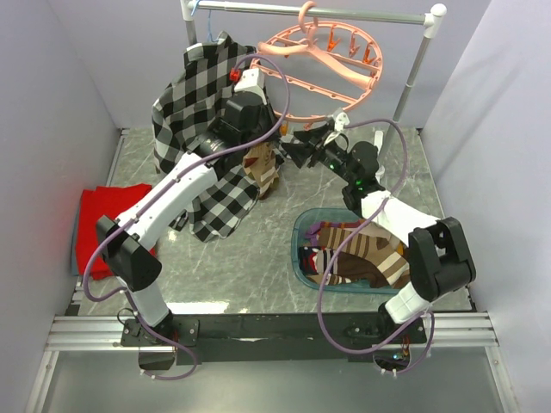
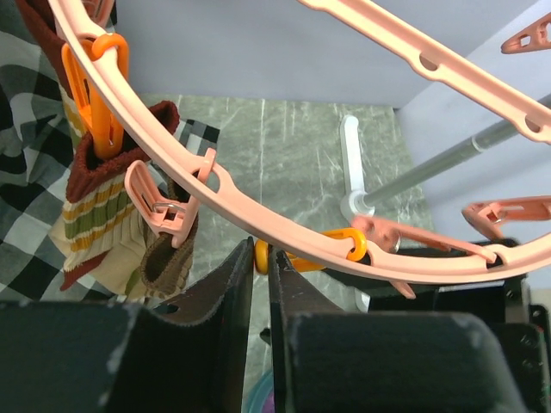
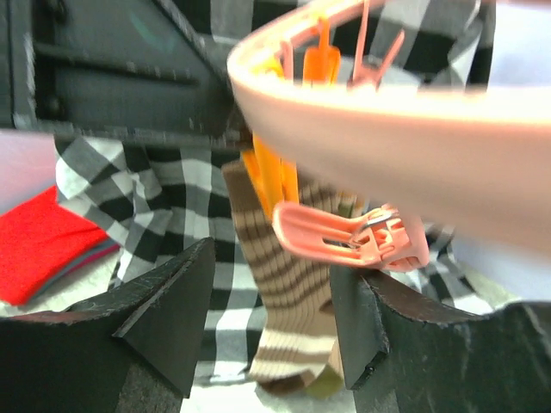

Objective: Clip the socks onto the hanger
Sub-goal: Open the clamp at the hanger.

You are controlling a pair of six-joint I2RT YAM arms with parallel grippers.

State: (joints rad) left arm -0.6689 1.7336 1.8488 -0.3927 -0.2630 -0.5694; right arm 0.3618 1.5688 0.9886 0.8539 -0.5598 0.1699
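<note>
The hanger is light, stiff plastic and likely to swing; my left gripper is closed, nipping an orange clip at its rim. The striped sock dangling beneath is soft and limp. My right gripper, jaws wide apart, should take the pink clip.

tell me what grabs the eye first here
The big pink hanger on the rail at the back, with a striped sock already clipped under its ring. Left of it hangs a plaid shirt, and a teal basin heaped with more socks sits front right.
</note>
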